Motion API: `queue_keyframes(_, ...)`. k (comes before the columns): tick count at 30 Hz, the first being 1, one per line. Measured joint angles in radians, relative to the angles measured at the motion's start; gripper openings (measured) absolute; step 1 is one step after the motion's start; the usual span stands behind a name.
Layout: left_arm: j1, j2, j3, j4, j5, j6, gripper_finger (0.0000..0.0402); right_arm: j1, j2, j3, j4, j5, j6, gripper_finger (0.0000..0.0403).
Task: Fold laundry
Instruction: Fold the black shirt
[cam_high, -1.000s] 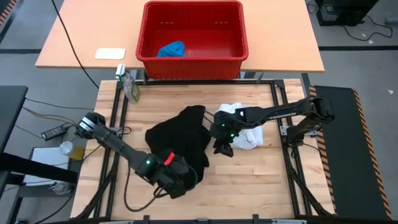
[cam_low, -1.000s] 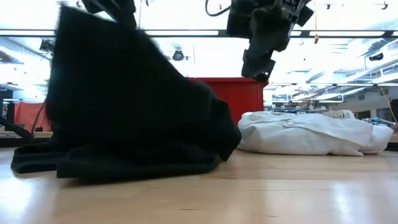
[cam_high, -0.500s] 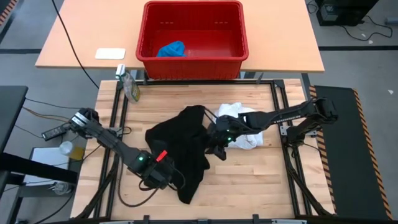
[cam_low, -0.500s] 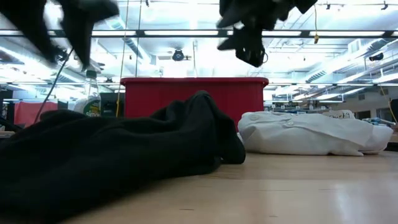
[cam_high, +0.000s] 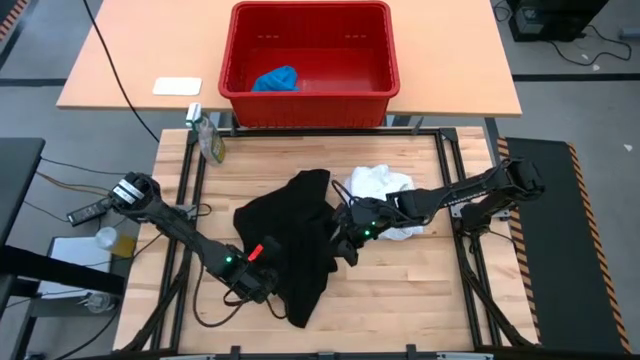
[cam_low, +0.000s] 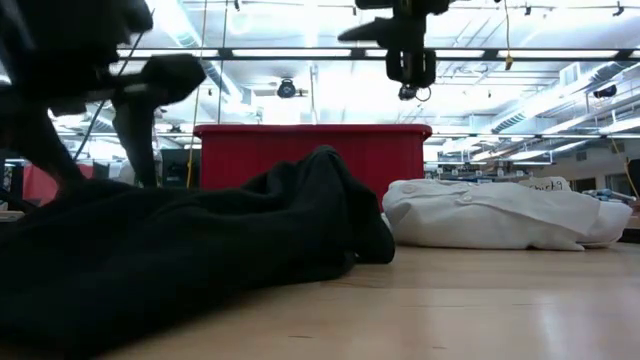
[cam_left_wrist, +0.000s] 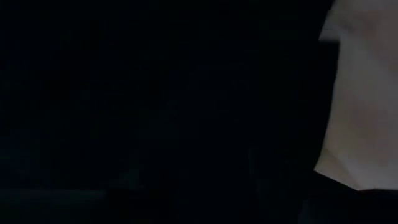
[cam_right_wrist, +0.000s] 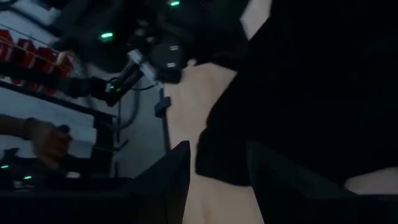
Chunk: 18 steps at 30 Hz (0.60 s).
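Note:
The large black garment lies crumpled at the table's middle, its near part spread toward the front edge. Beside it on the right rests the bunched white garment. The blue garment lies in the red basket. My left gripper is low at the black garment's near-left edge, its fingers apart in the low view; black cloth fills its wrist view. My right gripper hangs open above the black garment's right edge, nothing between its fingers. My left gripper's fingers come down from above at the black garment's near-left part. Their tips are lost against the dark cloth, so I cannot tell whether they touch it.
The red basket stands on the far table beyond the work table. A bottle stands at the far-left corner. A person's hand shows in the room beyond the table. Bare wood lies along the front edge and at the right.
My left gripper has let go of the black garment it held high; the cloth has fallen and spread flat toward the near edge. The gripper has rolled, gone toward the table's left and come down to the cloth. My right gripper has shifted left and risen a little.

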Motion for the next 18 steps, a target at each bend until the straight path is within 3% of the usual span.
queue_keyframes(6, 0.034, 0.001, -0.024, 0.006, 0.025, 0.008, 0.0148, 0.059, -0.003, 0.000, 0.048, 0.053, 0.035, 0.0163)
queue_keyframes(12, 0.092, 0.001, -0.024, 0.024, 0.072, -0.069, 0.0014, 0.110, -0.028, 0.000, 0.078, 0.133, 0.010, 0.0155)
queue_keyframes(18, 0.154, -0.070, 0.029, -0.147, 0.114, -0.158, 0.0006, 0.124, -0.040, 0.000, 0.049, 0.145, 0.005, 0.0147)
